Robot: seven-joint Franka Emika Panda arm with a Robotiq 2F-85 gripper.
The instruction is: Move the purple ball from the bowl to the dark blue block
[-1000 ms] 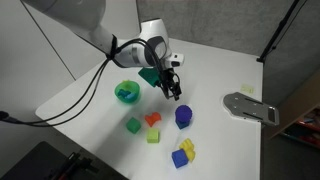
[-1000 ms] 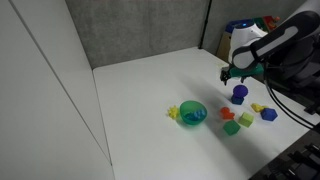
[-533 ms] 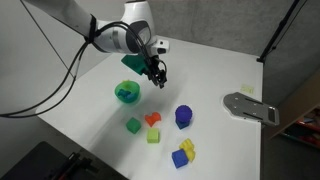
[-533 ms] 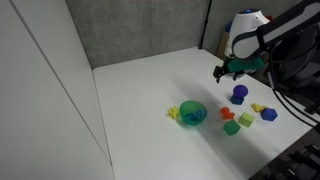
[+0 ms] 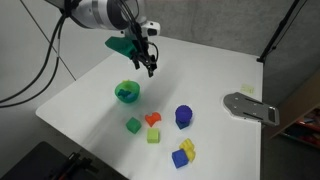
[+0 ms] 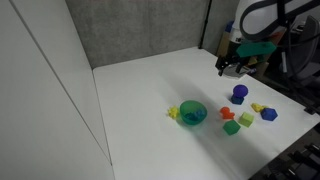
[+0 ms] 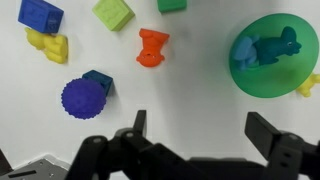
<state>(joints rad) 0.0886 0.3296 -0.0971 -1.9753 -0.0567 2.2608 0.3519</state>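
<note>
1. Purple ball (image 7: 80,98): out of the bowl, sitting against the dark blue block (image 7: 99,78) and apparently on top of it. I count it as placed and will not touch it.
2. Orange piece (image 7: 151,47): near the ball, so I must avoid nudging it.
3. My gripper (image 7: 197,128): fingers spread wide, holding nothing, high above the table. I judge it best to lift straight away with no sideways sweep.
4. Green bowl (image 7: 248,78): well apart from the ball, with a blue toy and a teal dinosaur inside.
</note>
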